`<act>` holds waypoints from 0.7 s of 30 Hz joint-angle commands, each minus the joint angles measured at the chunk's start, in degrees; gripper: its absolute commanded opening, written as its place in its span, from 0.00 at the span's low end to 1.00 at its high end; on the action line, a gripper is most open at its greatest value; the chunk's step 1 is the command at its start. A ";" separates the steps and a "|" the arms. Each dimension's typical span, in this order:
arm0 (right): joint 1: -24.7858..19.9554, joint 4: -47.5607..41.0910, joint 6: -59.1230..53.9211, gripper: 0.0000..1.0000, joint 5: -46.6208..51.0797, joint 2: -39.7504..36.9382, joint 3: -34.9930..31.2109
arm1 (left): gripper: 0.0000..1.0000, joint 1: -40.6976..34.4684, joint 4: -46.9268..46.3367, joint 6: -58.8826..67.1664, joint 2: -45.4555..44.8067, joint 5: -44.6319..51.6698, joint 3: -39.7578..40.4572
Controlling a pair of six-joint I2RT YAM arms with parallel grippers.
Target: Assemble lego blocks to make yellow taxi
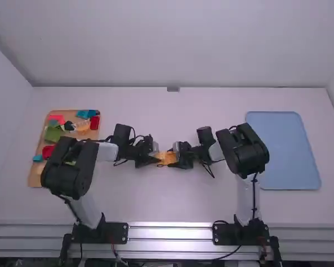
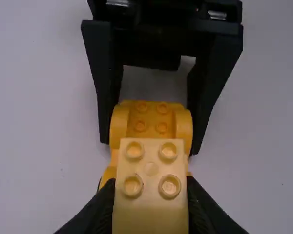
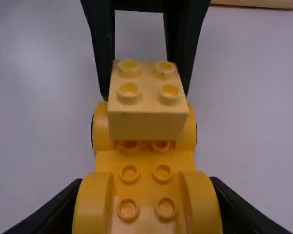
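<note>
Bracing of the yellow car base (image 3: 145, 163) looks to be the job of the right gripper (image 2: 150, 146): it is closed on the rounded side pieces at one end, probably so the base can't slide or twist under a push. The yellow block (image 3: 145, 124) is gripped by its sides in the left gripper (image 3: 145, 92), studs up and level, over the base's other end; likely held so for straight seating.

By the high view, both parts are near the middle of the table (image 1: 172, 206), between the grippers. The wooden tray (image 1: 37, 177) with spare blocks and the blue tray (image 1: 283, 150) are also picked up there, well off to either side. From the left wrist view, the right gripper's hold on both side pieces is made plain. From the right wrist view, the block's plain side face and free studs on the base are added. Whether the block is fully pressed down can't be told.
</note>
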 commanded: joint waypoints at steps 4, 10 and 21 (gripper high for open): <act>0.26 -0.59 -0.70 0.58 -0.15 0.59 -0.37 | 0.06 -0.24 -0.11 0.39 1.57 0.31 0.92; 0.20 -1.16 -0.72 0.58 -0.15 0.59 -0.37 | 0.06 -0.04 -0.96 -0.50 1.57 -3.10 1.22; 0.17 -1.16 -0.72 0.58 -0.15 0.59 -0.33 | 0.02 -0.46 -3.48 2.91 1.57 -0.76 1.16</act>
